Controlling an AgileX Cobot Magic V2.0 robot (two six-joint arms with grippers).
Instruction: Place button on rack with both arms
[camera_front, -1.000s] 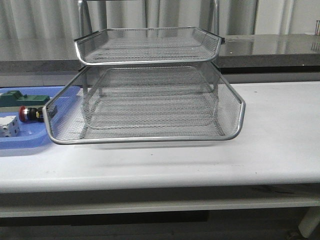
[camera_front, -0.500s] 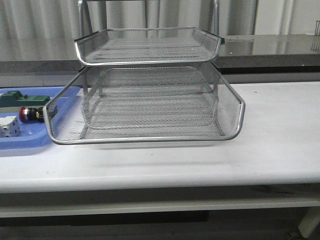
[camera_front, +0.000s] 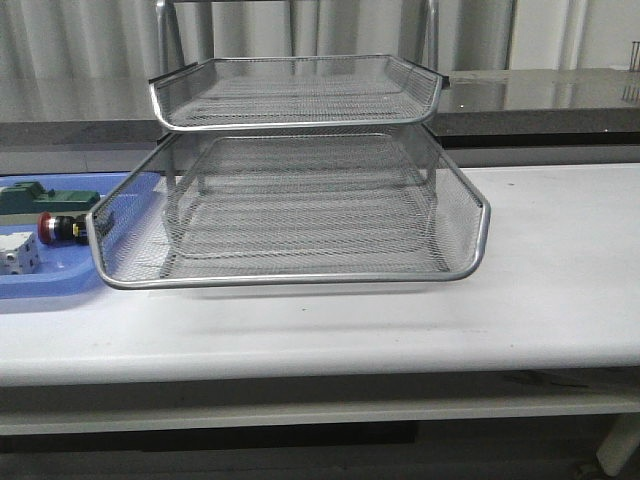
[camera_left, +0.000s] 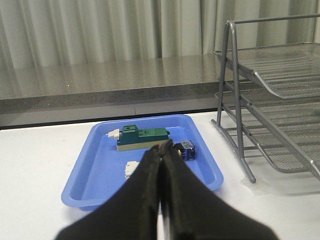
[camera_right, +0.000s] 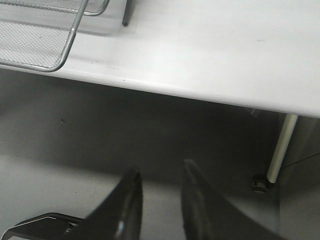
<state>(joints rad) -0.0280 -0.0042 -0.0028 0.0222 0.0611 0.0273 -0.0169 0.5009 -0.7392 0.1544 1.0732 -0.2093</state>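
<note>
The button (camera_front: 62, 226) lies on its side in the blue tray, red head to the left, just left of the rack's front corner. In the left wrist view only its blue-yellow rear block (camera_left: 185, 150) shows past the fingertips. The silver wire-mesh rack (camera_front: 300, 200) stands mid-table; its side also shows in the left wrist view (camera_left: 270, 100). My left gripper (camera_left: 163, 145) is shut and empty, above the table short of the tray, pointing at the button. My right gripper (camera_right: 159, 172) is open and empty, out past the table's front edge, over the floor. Neither arm shows in the front view.
The flat blue tray (camera_front: 60, 280) sits at the table's left and also shows in the left wrist view (camera_left: 100, 165). It holds a green flat block (camera_left: 142, 136) and a white block (camera_front: 18, 252). A table leg (camera_right: 281, 150) stands right of my right gripper. A grey counter runs behind the table.
</note>
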